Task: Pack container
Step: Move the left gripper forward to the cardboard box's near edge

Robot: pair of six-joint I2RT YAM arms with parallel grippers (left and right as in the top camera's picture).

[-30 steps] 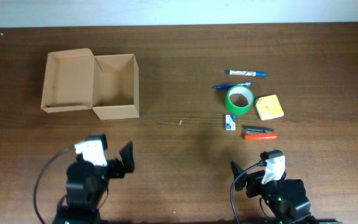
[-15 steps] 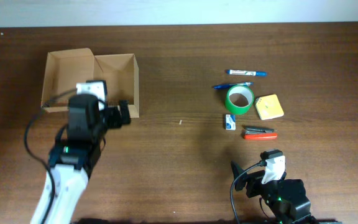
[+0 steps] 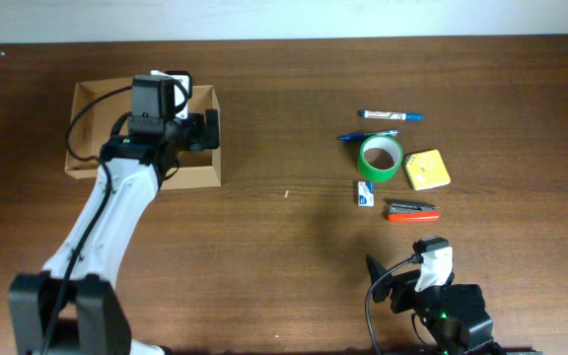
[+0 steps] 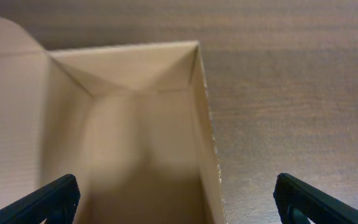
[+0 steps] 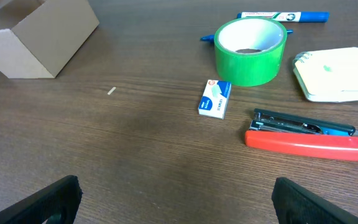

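Over the box (image 3: 193, 176) near its right wall, left end effector (image 3: 208, 130) spread wide, empty, right end effector (image 5: 176, 190) low over the desk (image 3: 284, 237), open, holding nothing.

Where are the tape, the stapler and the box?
tape (image 5: 248, 67): right wrist view, on its green outer wall.
stapler (image 5: 306, 142): right wrist view, on its red base.
box (image 3: 197, 177): overhead view, on its near wall.
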